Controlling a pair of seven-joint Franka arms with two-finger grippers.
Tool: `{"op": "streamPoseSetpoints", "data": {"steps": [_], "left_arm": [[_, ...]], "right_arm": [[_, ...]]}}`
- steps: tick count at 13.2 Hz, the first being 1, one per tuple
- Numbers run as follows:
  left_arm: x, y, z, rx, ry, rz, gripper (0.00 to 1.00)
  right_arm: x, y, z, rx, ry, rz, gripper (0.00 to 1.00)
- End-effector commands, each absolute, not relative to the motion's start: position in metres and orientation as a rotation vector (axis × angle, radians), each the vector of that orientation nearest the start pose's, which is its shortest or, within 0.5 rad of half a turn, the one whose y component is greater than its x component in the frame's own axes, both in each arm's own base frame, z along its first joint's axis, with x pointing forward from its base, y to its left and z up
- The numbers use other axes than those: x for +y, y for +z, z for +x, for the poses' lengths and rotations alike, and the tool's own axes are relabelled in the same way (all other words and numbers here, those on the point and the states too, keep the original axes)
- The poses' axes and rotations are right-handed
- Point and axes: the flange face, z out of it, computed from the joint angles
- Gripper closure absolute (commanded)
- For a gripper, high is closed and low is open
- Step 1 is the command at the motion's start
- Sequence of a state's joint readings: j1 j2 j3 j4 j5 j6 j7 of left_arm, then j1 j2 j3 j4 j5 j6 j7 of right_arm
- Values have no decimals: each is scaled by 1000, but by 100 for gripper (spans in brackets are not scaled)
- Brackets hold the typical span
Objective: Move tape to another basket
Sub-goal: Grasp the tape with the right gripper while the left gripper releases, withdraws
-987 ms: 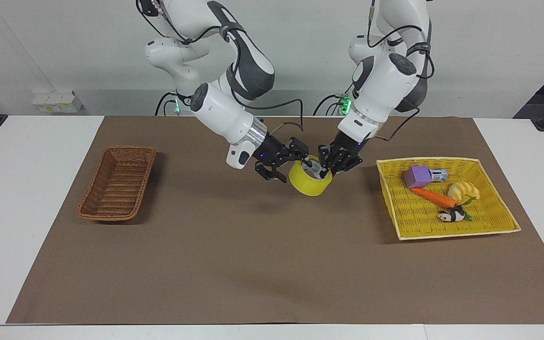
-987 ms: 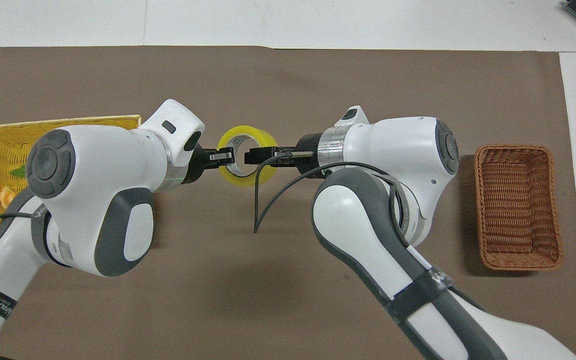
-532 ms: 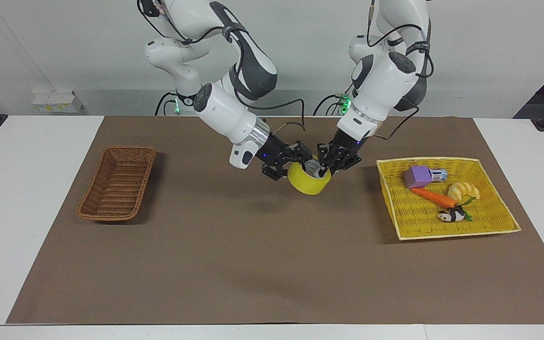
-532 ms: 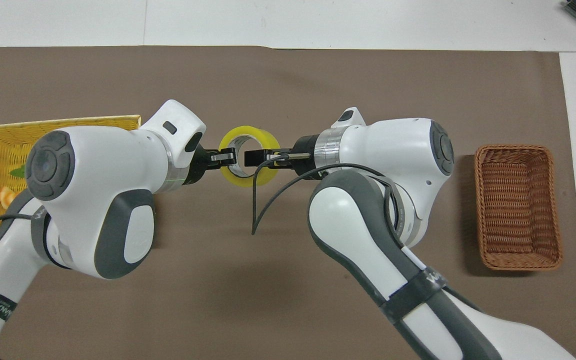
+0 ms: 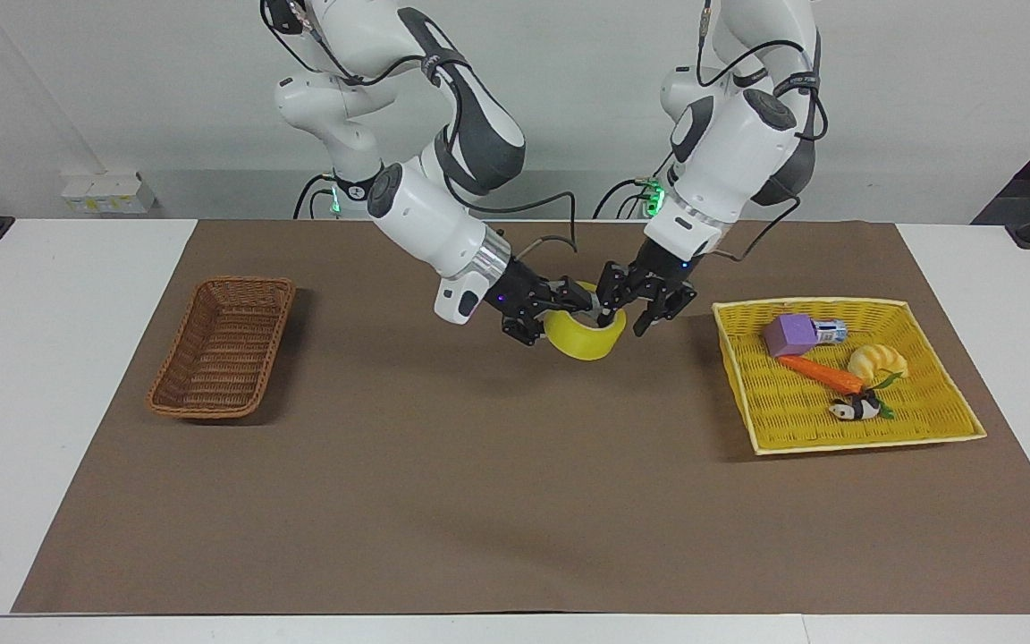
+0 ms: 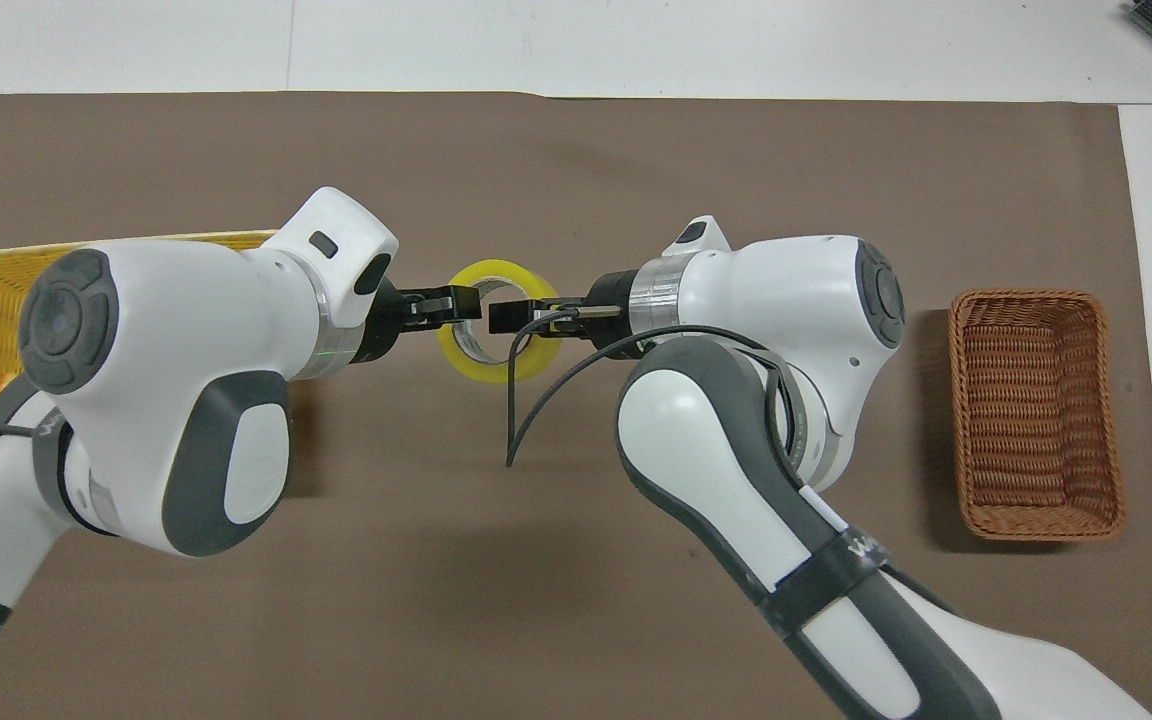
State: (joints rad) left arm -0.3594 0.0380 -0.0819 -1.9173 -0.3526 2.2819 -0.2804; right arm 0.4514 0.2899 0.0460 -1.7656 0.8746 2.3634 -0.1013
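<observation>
- Above the middle of the surface (image 5: 515,501), the tape (image 5: 583,335) hangs in the air between the two end effectors, its hole facing upward and tilted.
- The right end effector (image 5: 560,307) is clamped on the roll's wall, on the side toward the basket (image 5: 223,347).
- The left end effector (image 5: 627,315) stands with its fingers parted at the roll's other side, gripping nothing.
- The basket lies well apart toward the right arm's end, so the carry appears to fall to the right arm.
</observation>
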Motion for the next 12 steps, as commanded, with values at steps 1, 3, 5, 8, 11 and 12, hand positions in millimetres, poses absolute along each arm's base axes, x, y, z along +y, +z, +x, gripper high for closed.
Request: {"op": "streamPoseSetpoints", "data": {"steps": [1, 3, 5, 8, 11, 12], "left_arm": [[-239, 535, 539, -37, -292, -3505, 0], [-226, 543, 538, 2, -312, -3443, 0], [-209, 547, 540, 16, -329, -3382, 0], [-175, 559, 554, 182, -391, -3277, 0], [-119, 607, 569, 397, -379, -3161, 0], [-99, 623, 569, 425, -362, -3146, 0]], "right_arm": [[322, 442, 583, -38, -161, -2388, 100], [322, 441, 579, -50, -127, -2390, 100], [316, 437, 580, -39, -119, -2395, 100], [300, 423, 577, -48, -100, -2450, 100], [247, 410, 584, -130, 8, -2538, 100], [226, 407, 588, -178, 22, -2551, 100]]}}
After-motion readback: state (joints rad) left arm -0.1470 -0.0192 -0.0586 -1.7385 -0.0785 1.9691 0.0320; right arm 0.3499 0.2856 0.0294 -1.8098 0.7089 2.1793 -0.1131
